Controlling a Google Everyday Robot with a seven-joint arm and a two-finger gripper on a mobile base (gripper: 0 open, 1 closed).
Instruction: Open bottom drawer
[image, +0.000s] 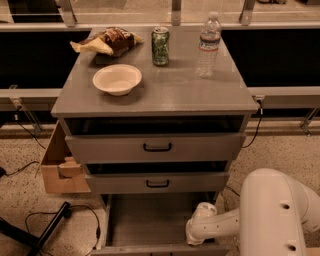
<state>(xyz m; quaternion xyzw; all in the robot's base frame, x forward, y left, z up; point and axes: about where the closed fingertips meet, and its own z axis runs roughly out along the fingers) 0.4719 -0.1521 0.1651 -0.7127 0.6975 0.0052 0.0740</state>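
Gripper (196, 238): low in view, at the right front corner of the bottom drawer (145, 220), which is pulled out with a grey inside.
Above the gripper: middle drawer (200, 183) and top drawer (200, 147), both ajar.
Higher, on the cabinet top (175, 95): bowl (117, 79), can (160, 46), water bottle (208, 46), snack bag (107, 42).
Well left of the gripper: cardboard box (57, 167).
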